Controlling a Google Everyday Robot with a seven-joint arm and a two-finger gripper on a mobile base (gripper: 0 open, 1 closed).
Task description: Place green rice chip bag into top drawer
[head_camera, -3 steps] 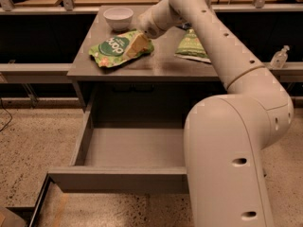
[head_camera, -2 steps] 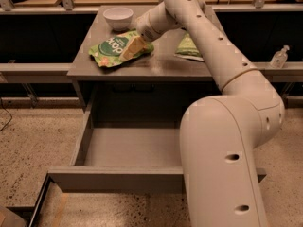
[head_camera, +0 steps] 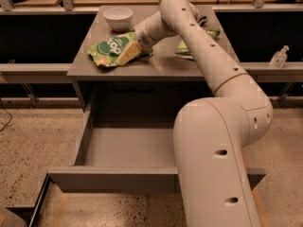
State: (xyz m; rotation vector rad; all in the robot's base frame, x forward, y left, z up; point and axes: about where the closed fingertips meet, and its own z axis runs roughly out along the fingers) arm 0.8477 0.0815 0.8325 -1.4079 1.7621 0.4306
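Noted: a grey flat-topped bench (head_camera: pixel 161 69) carries a white round bowl (head_camera: pixel 118 18) at its back left and a pale olive-green flat bag (head_camera: pixel 182 48) at the right, partly hidden. My gripper (head_camera: pixel 131 52) is low over the bench, near the bowl's front. A clear plastic bottle (head_camera: pixel 278 58) stands on the right-hand ledge.

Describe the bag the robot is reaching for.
On the grey table above the open top drawer, near the white bowl, lies the green rice chip bag, the gripper at its right edge. It is bright green with a dark round logo, unlike the paler bag farther right.

White "pop" lettering, green rice chip bag (head_camera: pixel 110 52)
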